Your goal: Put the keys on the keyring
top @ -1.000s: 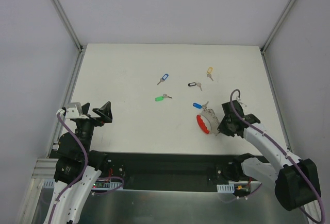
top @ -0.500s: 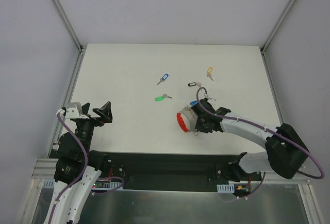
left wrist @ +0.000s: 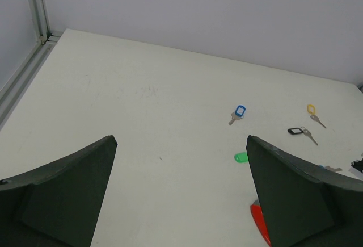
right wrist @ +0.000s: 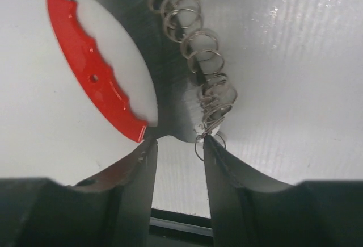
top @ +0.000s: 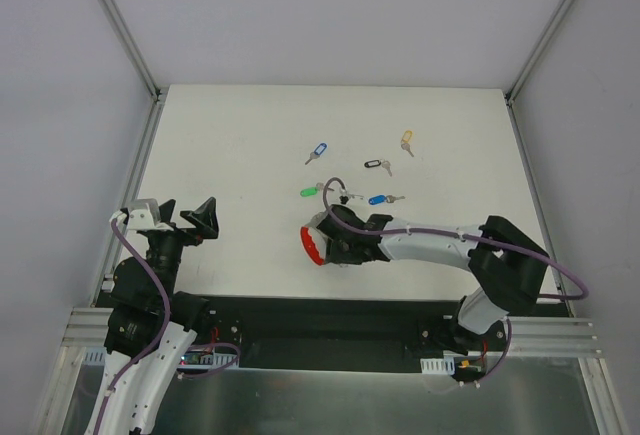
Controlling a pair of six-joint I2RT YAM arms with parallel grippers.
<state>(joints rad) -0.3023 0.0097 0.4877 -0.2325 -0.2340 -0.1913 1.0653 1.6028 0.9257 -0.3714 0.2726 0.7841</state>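
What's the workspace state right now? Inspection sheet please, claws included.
Surface: white table, matte and flat.
Job's things: keyring, a red band plus a chain of small wire rings, lying flat. Loose and not on it: blue key, yellow key, black key, green key, second blue key.
Clutter: nothing seen.
Claws: right claw open, tips at the keyring, a wire ring between the jaws. Left claw wide open, empty.
Cables: purple cable along each arm.
Surroundings: grey walls, metal frame posts.
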